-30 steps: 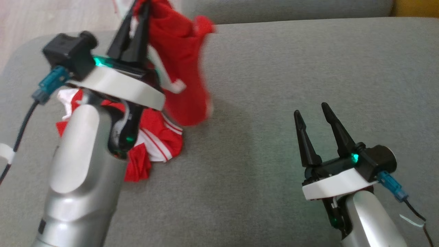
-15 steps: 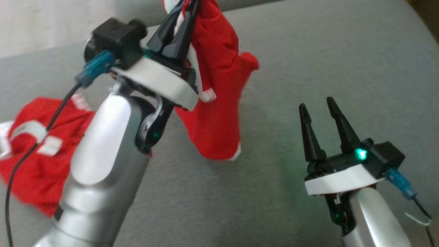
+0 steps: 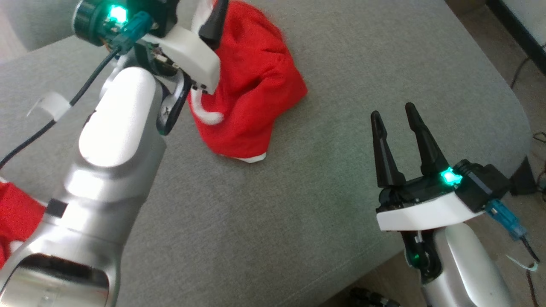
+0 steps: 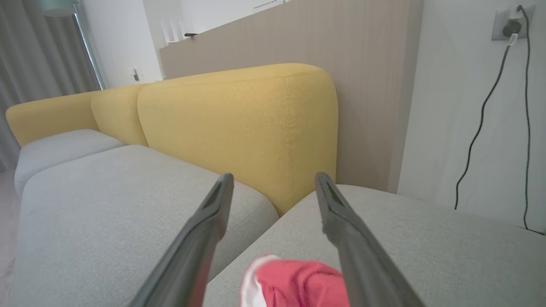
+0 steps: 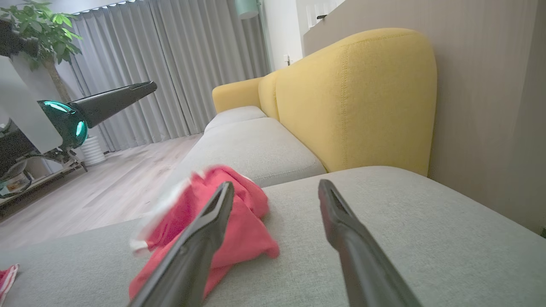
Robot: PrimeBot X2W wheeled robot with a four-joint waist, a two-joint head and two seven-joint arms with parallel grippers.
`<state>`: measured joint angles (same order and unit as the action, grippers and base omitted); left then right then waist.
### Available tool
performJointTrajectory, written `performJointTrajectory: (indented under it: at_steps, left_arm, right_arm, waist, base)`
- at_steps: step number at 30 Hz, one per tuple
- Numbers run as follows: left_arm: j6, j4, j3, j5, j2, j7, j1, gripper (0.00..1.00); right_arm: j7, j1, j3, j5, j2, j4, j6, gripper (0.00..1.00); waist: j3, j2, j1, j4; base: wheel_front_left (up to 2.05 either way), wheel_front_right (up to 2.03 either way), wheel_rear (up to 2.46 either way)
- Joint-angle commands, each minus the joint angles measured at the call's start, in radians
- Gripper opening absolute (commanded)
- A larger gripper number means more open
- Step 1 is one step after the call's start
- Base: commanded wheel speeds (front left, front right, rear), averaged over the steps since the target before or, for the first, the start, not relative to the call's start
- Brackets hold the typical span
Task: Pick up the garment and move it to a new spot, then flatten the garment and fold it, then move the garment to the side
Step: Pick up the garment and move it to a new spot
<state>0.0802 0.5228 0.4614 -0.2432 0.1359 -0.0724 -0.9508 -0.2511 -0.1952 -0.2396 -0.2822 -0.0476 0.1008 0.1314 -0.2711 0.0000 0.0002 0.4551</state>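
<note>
Hovering at the sofa seat's (image 3: 341,170) near right edge, the right gripper (image 3: 392,111) gapes empty. Farther in, the red garment (image 3: 251,85) lies bunched. Spread wide and empty just above it, the left gripper (image 4: 273,179) could snag the white trim (image 3: 209,116) and drag the heap.

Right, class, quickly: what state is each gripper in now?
Left gripper: open, not gripping the garment.
Right gripper: open, empty.
</note>
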Motion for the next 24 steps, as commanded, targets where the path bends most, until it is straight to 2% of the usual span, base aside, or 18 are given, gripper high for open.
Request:
performJointTrajectory:
  at_steps: [1,6,11,18,24]
  left_arm:
    - [-0.006,-0.025,-0.028,0.005,0.028,0.016,-0.051,1.0]
    - [-0.008,0.033,-0.045,-0.015,0.018,0.12,-0.046,1.0]
    - [-0.004,0.015,-0.06,-0.05,0.025,0.194,0.03,1.0]
    - [-0.029,-0.112,-0.082,-0.092,0.045,0.254,0.213,1.0]
    - [-0.079,-0.247,-0.097,-0.115,0.059,0.285,0.412,1.0]
  right_arm:
    - [-0.011,-0.021,-0.02,-0.008,-0.003,-0.038,-0.001,1.0]
    - [-0.011,-0.008,0.0,0.007,-0.003,-0.038,-0.001,1.0]
    - [-0.011,0.01,0.033,0.038,-0.003,-0.033,-0.001,1.0]
    - [-0.011,0.047,0.087,0.098,-0.003,-0.019,-0.001,1.0]
    - [-0.011,0.075,0.124,0.132,-0.003,-0.01,-0.001,1.0]
  waist:
    - [-0.009,0.0,-0.0002,0.009]
    - [0.018,0.0,-0.0002,-0.042]
    - [0.065,0.0,-0.0002,-0.134]
    - [0.118,0.0,-0.0002,-0.287]
    - [0.141,0.0,-0.0002,-0.378]
  base:
    - [0.0,0.0,0.0]
    - [0.0,0.0,0.0]
    - [0.0,0.0,0.0]
    - [0.0,0.0,0.0]
    - [0.0,0.0,0.0]
